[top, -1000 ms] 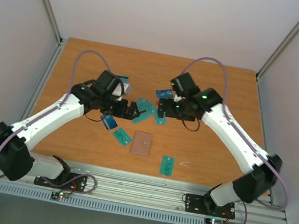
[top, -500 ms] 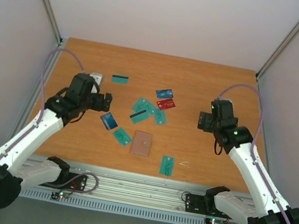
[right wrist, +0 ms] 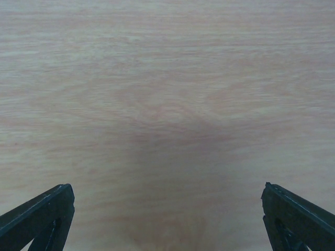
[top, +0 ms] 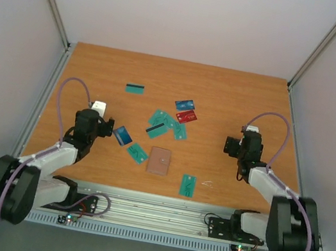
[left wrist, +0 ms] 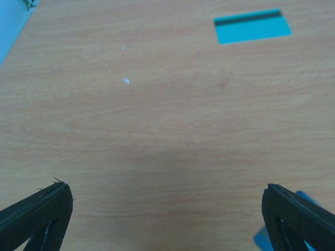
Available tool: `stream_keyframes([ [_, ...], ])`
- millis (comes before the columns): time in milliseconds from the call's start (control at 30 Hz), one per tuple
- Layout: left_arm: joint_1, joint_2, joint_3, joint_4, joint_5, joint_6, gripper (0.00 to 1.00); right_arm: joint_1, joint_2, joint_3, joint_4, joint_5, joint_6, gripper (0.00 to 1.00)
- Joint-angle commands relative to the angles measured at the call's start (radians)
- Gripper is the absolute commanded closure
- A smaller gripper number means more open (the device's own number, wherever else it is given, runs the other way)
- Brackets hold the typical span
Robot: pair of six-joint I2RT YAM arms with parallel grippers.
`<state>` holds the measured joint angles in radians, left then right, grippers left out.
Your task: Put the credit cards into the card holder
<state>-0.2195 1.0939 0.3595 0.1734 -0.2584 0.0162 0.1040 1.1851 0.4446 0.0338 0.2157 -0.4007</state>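
Top external view: the card holder [top: 159,160] lies flat on the table [top: 251,95], near the front edge and roughly midway between the two arms.
Credit cards [top: 162,122]: all loose on the wood. A cluster lies behind the holder. One teal card [top: 137,153] is just beside the holder's left edge, and a second teal card [top: 188,185] is at its front right. A blue card [top: 122,135] is near the left gripper, and a striped card [top: 135,88] lies farthest back.
Left gripper [top: 108,130]: fingers spread wide with nothing between them. Its wrist view shows bare wood below and the striped card ahead.
Right gripper [top: 230,144]: fingers spread wide and empty, with bare wood only in its wrist view.
Progress: no visible card is in or touching the holder, so every visible card is judged still to be loaded. Whether the holder already contains any card cannot be told.
Change since one second ago: both grippers were then together over the central cluster. They are now drawn back toward their bases — well apart from it. The cards and holder lie where they were.
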Motion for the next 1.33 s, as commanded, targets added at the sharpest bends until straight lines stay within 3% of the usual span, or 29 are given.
stream_keyframes([
  [0,0.029,0.115,-0.036,0.423,-0.008,0.051,0.01,-0.047,0.152,0.004,0.379,-0.123,-0.061,0.01],
  [233,0.130,0.375,-0.001,0.711,0.116,0.059,0.01,-0.139,0.401,-0.014,0.787,-0.236,-0.060,0.02],
  [333,0.176,0.476,-0.007,0.841,0.196,0.023,0.00,-0.147,0.406,-0.029,0.808,-0.289,-0.070,0.02],
  [433,0.196,0.463,0.051,0.697,0.231,0.007,0.01,-0.148,0.406,-0.020,0.789,-0.299,-0.067,0.02],
  [1300,0.201,0.466,0.044,0.723,0.234,0.004,0.01,-0.147,0.403,-0.020,0.788,-0.264,-0.061,0.01],
])
